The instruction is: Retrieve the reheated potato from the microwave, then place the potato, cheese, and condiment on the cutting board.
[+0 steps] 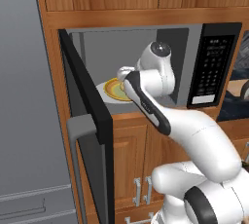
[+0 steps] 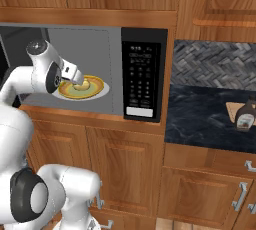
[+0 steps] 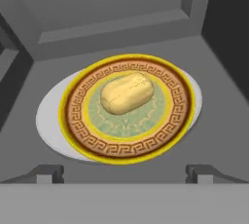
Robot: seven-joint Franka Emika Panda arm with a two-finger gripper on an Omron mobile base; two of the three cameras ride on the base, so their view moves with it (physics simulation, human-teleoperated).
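Observation:
The microwave [image 2: 142, 81] stands with its door [image 1: 87, 116] swung open to the left. Inside, the yellowish-tan potato [image 3: 127, 93] lies in the middle of a patterned yellow-rimmed plate [image 3: 73, 121], which rests on the white turntable [image 3: 48, 121]. My gripper [image 3: 125, 172] is open inside the cavity, just short of the plate, its fingertips [image 3: 48, 172] wide apart and holding nothing. The potato [image 2: 82, 85] is right beyond my hand. The brown condiment bottle [image 2: 245, 115] stands in front of the tan cutting board [image 2: 231, 108] on the counter at the far right. The cheese is out of view.
A grey fridge [image 1: 24, 96] fills the left beside the open door. Wooden cabinets [image 2: 120, 159] run above and below the microwave. A dark counter [image 2: 205, 119] with a herringbone backsplash [image 2: 215, 64] stretches to the right.

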